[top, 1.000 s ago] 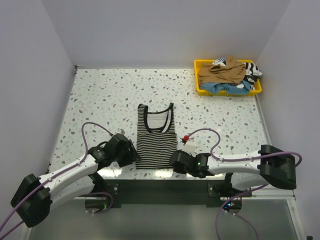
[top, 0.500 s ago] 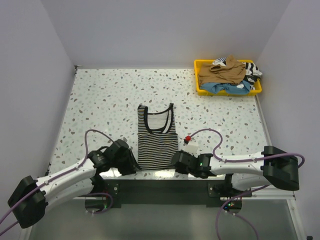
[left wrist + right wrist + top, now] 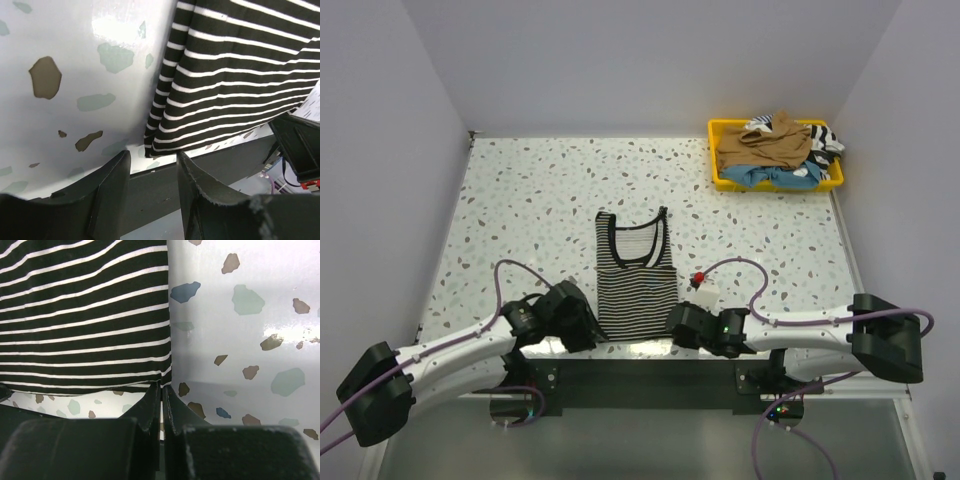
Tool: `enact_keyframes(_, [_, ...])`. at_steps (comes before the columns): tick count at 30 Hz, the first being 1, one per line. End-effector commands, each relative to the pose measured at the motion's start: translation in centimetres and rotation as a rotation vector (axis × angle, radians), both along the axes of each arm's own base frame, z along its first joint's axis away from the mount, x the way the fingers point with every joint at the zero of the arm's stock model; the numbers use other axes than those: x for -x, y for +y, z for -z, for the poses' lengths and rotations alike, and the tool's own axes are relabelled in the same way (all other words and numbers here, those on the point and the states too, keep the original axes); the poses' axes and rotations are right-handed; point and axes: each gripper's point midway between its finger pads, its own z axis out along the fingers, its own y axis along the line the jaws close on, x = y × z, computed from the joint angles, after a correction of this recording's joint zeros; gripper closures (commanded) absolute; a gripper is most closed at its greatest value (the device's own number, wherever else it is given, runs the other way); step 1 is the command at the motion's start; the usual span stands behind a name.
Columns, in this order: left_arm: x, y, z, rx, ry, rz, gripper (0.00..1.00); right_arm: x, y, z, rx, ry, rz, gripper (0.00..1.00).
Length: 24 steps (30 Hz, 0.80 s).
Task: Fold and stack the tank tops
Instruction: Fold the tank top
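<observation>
A black-and-white striped tank top (image 3: pixel 635 285) lies flat near the table's front edge, neckline away from me. My left gripper (image 3: pixel 588 330) is open beside its lower left corner, jaws apart with only the table edge between them (image 3: pixel 152 155); the striped hem (image 3: pixel 235 75) lies just ahead. My right gripper (image 3: pixel 672 322) is shut at the lower right hem corner (image 3: pixel 161 386), its tips pinching the striped cloth (image 3: pixel 85 315). A tan-brown tank top (image 3: pixel 765 148), a light blue one (image 3: pixel 770 178) and a striped one (image 3: pixel 825 138) are piled at the back right.
The pile sits in a yellow tray (image 3: pixel 713 150) at the back right corner. A red fitting with a white tag (image 3: pixel 700 280) on the right arm's cable lies just right of the striped top. The table's dark front edge (image 3: pixel 210 165) is right under both grippers.
The left gripper has drawn back toward the table's near edge. The left one came closer to the striped top's lower left corner, its jaws narrowing slightly. The right has stayed shut.
</observation>
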Motion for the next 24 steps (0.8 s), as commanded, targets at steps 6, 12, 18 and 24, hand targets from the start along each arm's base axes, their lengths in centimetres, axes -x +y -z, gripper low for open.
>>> enact_keyframes(6, [-0.7, 1.9, 2.5, -0.088, -0.025, -0.075, 0.56, 0.1, -1.4, 0.6, 0.056, -0.012, 0.005, 1.00])
enact_keyframes(12, [-1.2, 2.3, 2.8, -0.126, -0.052, -0.072, 0.71, 0.0, -1.0, 0.2, 0.052, -0.021, -0.011, 1.00])
enact_keyframes(18, [-2.7, 1.4, 0.7, -0.104, -0.148, -0.018, 1.00, -0.2, -0.1, -1.4, 0.056, -0.057, -0.060, 1.00])
enact_keyframes(24, [-1.9, 1.1, -1.3, -0.096, -0.163, 0.051, 1.00, 0.9, 1.7, -4.2, 0.062, -0.117, -0.189, 1.00])
